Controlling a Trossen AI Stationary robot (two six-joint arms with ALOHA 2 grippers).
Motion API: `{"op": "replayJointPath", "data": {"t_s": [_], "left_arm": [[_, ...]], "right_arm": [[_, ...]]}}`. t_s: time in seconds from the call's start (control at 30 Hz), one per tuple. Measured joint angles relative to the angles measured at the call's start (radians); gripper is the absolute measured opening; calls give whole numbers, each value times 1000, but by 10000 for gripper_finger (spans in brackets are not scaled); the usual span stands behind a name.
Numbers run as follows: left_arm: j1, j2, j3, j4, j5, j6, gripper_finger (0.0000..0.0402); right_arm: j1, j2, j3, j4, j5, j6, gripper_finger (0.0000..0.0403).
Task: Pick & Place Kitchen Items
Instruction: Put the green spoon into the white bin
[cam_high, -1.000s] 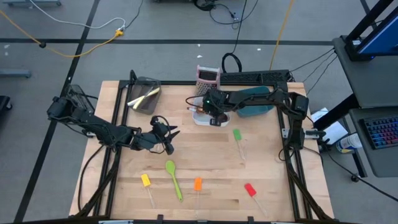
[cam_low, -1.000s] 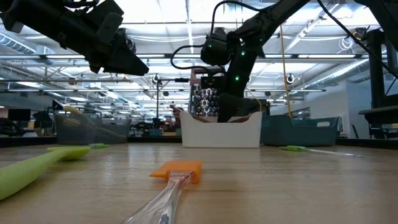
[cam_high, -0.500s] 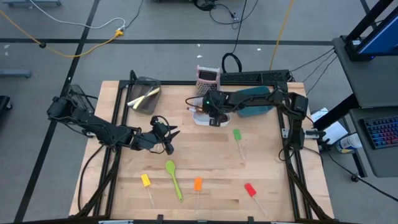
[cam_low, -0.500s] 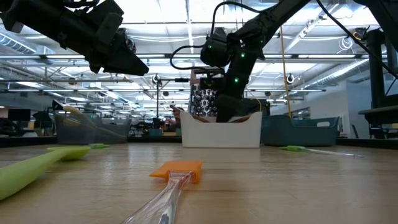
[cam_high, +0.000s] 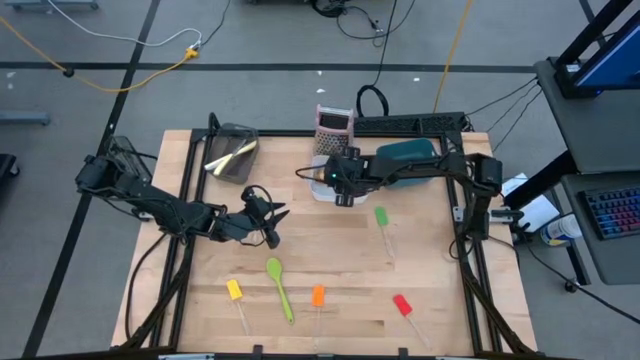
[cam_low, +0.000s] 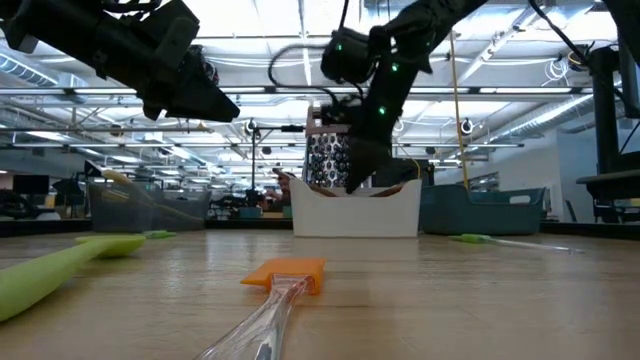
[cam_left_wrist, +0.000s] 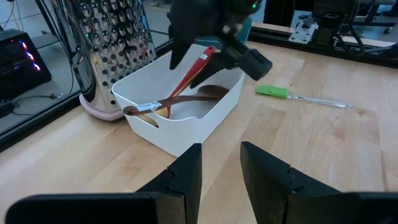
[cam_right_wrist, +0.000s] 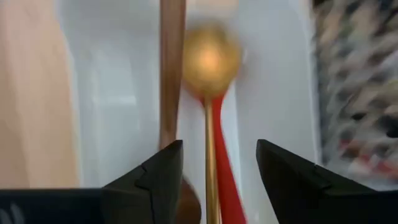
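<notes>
Hovering with parted, empty fingers over the white plastic bin, the right gripper looks down on a gold spoon, red spoon and wooden spoon inside. The left gripper, also spread empty, waits mid-table.

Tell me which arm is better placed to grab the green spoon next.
Left. Its tool hangs open right by the green spoon, while the right tool, open and empty, is over the white bin at the table's back.
</notes>
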Motion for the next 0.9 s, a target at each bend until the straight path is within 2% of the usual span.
{"op": "replayJointPath", "data": {"t_s": [0.3,0.63,0.9], "left_arm": [[-10,0,0,1,2,-94,115],[-72,0,0,7,1,-157,115],[-128,0,0,8,-2,-296,115]], "right_arm": [[56,-58,-2,-39,1,62,202],[158,-86,-2,-40,-1,156,199],[254,-87,0,-32,0,268,197]]}}
